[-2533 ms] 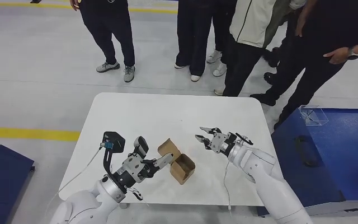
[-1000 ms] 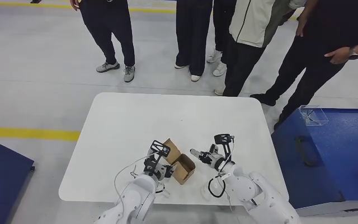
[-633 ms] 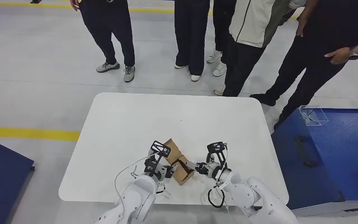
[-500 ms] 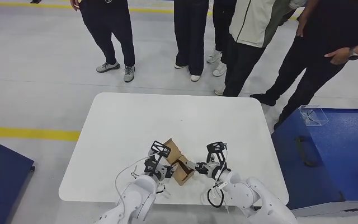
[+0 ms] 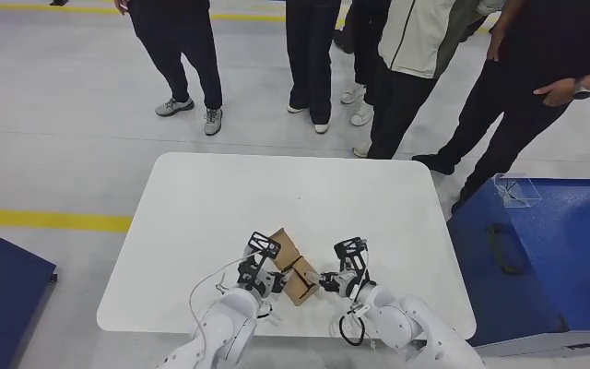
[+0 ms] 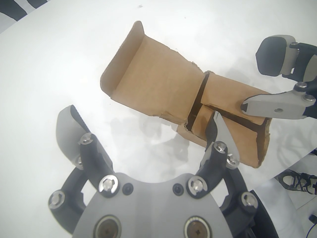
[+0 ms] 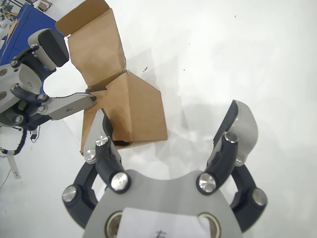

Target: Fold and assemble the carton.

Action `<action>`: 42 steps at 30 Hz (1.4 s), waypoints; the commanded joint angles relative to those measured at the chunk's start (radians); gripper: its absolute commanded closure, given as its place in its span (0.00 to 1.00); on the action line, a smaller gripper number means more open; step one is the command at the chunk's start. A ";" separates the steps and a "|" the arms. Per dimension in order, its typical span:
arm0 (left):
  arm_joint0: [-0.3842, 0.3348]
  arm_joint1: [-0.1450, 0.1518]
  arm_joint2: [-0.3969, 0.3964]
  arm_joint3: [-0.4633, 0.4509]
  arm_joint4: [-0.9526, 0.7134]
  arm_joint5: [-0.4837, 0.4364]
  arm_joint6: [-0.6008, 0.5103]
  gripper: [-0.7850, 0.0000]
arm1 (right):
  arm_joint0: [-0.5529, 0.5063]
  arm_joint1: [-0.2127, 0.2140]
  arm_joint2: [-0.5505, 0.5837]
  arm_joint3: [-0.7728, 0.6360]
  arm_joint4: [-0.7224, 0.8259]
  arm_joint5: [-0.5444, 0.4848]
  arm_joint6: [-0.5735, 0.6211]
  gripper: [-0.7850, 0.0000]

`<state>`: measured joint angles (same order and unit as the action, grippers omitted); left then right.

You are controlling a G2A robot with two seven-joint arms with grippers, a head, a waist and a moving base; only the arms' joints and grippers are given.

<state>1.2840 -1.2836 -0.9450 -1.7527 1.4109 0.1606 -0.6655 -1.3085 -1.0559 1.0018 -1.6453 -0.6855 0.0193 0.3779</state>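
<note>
White table (image 5: 203,212) under brown carton (image 5: 297,274)

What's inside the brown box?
Dark gaps show between the carton's folded flaps. The flaps, with a finger of the left gripper and right gripper on them, cover the rest inside.

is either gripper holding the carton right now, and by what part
Nothing is held: left gripper and right gripper are open, each with one finger touching the carton.
</note>
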 commanded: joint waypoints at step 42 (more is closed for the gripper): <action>-0.160 -0.007 -0.232 0.184 -0.824 -0.263 -0.009 0.00 | -0.200 0.030 0.191 -0.055 -0.237 -0.295 -0.174 0.00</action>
<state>1.1243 -1.2905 -1.1767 -1.5683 0.5868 -0.1028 -0.6748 -1.5085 -1.0265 1.1929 -1.7007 -0.9229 -0.2752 0.2034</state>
